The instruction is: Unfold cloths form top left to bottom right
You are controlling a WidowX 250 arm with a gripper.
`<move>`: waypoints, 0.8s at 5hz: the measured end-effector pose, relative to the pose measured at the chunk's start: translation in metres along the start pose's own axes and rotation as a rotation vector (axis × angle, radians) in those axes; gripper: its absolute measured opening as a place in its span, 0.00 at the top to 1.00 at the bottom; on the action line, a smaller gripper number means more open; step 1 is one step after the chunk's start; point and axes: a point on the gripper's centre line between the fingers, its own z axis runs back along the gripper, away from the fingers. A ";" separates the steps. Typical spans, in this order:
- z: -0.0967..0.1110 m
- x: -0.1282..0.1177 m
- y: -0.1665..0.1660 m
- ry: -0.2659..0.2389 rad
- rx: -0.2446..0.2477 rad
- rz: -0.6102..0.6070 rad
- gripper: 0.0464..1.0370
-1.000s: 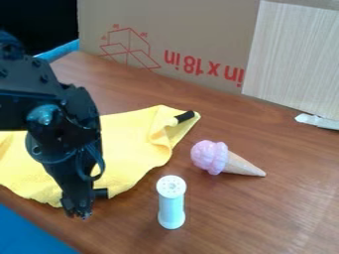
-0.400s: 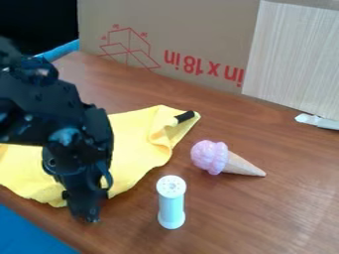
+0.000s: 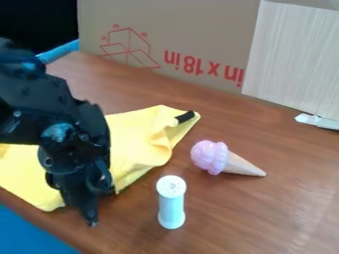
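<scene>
The black gripper [image 3: 91,221] hangs at the lower left, its tip low beside the front edge of the yellow cloth [image 3: 136,144]. The cloth lies across the left side of the wooden table, partly hidden behind the arm. Its far right part has a fold, with a black tab at the corner. I cannot tell whether the gripper touches the cloth.
A white and pale blue spool of thread stands upright right of the gripper. A toy ice cream cone [image 3: 225,158] with a pink top lies beyond it. A cardboard box [image 3: 172,39] and a pale board [image 3: 295,54] stand at the back.
The gripper has moved down and a little to the right overall, with barely any movement lately. The cloth's front edge near the gripper looks slightly changed. The spool and cone stay put.
</scene>
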 end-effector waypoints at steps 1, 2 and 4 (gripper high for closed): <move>0.003 -0.002 0.003 -0.006 -0.020 0.005 0.99; 0.005 0.005 0.021 0.002 -0.050 0.058 1.00; 0.005 0.028 0.065 0.072 -0.123 0.145 1.00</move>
